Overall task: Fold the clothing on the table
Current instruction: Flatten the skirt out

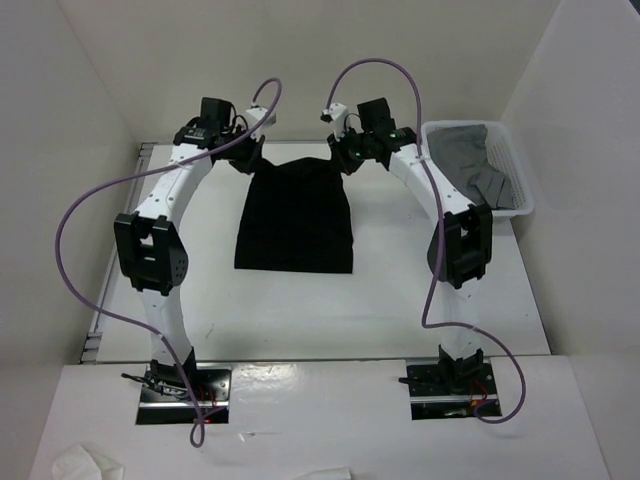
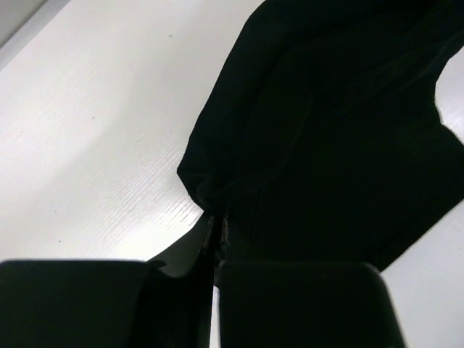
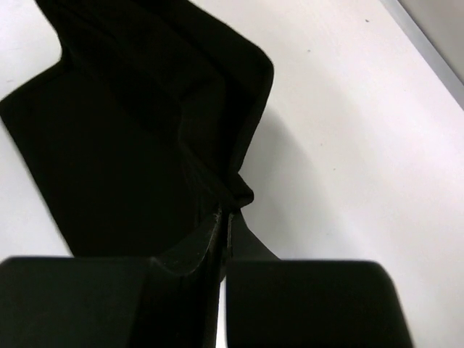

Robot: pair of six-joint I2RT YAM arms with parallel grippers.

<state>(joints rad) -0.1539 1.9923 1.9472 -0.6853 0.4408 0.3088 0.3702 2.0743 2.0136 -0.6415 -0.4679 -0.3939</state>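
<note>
One white table [image 1: 300, 310] is carrying everything. One black garment [image 1: 295, 230] is lying on it toward the far middle, looking like a fairly tidy rectangle. One white basket [image 1: 522, 195] is sitting at the far right, holding grey clothes [image 1: 465, 155] that I cannot count. Two grippers are working: the left gripper [image 1: 247, 160] and the right gripper [image 1: 343, 158] are each pinching a far corner of the garment, jaws closed tight on the cloth. I'm judging the fold as underway, not finished.

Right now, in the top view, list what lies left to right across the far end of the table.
left pincer → black garment → right pincer → white basket holding gray clothes
</note>
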